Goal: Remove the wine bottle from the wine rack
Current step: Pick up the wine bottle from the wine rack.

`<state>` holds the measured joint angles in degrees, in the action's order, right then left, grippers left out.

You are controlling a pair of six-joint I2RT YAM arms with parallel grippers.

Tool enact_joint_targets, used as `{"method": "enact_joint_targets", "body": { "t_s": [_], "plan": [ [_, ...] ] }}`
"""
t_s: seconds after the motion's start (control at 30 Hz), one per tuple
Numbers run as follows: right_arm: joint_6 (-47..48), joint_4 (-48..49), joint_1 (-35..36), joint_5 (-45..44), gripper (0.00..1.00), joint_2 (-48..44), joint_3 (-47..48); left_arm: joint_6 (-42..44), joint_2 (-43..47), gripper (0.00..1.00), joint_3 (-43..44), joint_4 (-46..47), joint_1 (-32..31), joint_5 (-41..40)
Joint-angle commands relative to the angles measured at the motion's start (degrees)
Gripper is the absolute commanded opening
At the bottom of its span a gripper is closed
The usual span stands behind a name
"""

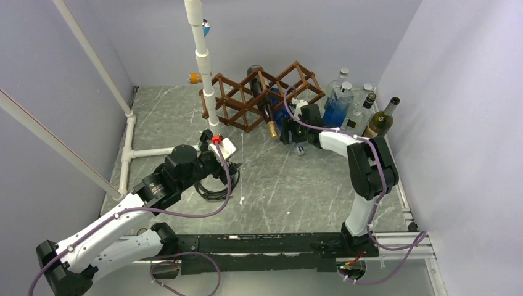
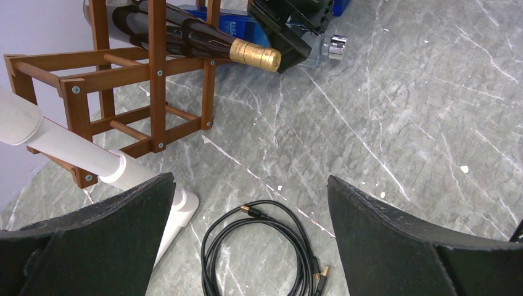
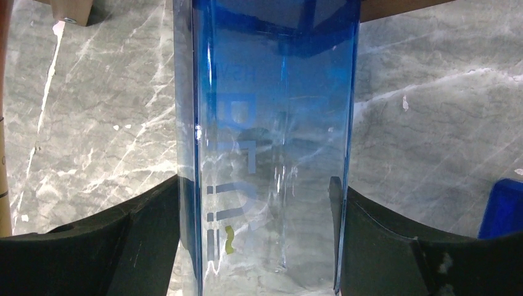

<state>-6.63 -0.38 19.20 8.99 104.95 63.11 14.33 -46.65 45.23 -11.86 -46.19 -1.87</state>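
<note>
Lying between the fingers of the right pincer (image 3: 254,182), a blue glass bottle (image 3: 271,92) is clamped, with a black pad seen against each of its flat sides. Pale lettering can be made out on the glass. Beyond the pincer the bottle runs toward the brown wood of the wine rack (image 2: 157,74), and the grey marbled bench (image 2: 382,123) is seen beneath it.

The left pincer (image 2: 250,179) is held above the bench with its jaws spread wide apart. A coiled black cable (image 2: 259,246) lies just below the gap. A white PVC pipe (image 2: 68,145) crosses beside its left finger, and the rack stands ahead and to the left.

A dark wine bottle (image 2: 185,34) is seen resting in a rack cell ahead of the left pincer. Its gold-foiled neck (image 2: 254,55) juts out of the lattice, just beside the right pincer. A cluster of upright bottles (image 1: 354,108) is gathered to the right of the right pincer, near the wall.
</note>
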Motion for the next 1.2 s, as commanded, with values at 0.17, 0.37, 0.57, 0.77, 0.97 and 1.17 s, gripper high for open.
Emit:
{"method": "enact_joint_targets", "body": {
  "t_s": [0.17, 0.37, 0.57, 0.77, 0.97, 1.17],
  "plan": [
    [3.7, -0.9, 0.3, 0.9, 0.01, -8.6, -0.4, 0.7, 1.0, 0.99, 1.2, 1.4, 0.3, -0.8],
    [5.5, -3.2, 0.3, 0.7, 0.00, -11.7, -1.7, 0.7, 1.0, 0.99, 1.1, 1.4, 0.2, -0.9],
    [8.5, -7.1, 0.3, 0.2, 0.00, -14.7, -2.1, 0.7, 1.3, 0.99, 1.1, 1.5, 0.3, -0.9],
    [10.7, -10.8, 0.3, 0.4, 0.00, -16.9, -2.1, 0.6, 1.3, 0.99, 1.1, 1.4, 0.3, -0.8],
    [13.0, -13.8, 0.3, 0.9, 0.00, -18.3, -2.1, 0.6, 1.3, 0.99, 1.0, 1.4, 0.2, -0.9],
    [15.9, -17.1, 0.3, 1.2, 0.00, -20.3, -1.8, 0.7, 1.3, 0.99, 1.1, 1.4, 0.3, -0.9]
  ]
}}
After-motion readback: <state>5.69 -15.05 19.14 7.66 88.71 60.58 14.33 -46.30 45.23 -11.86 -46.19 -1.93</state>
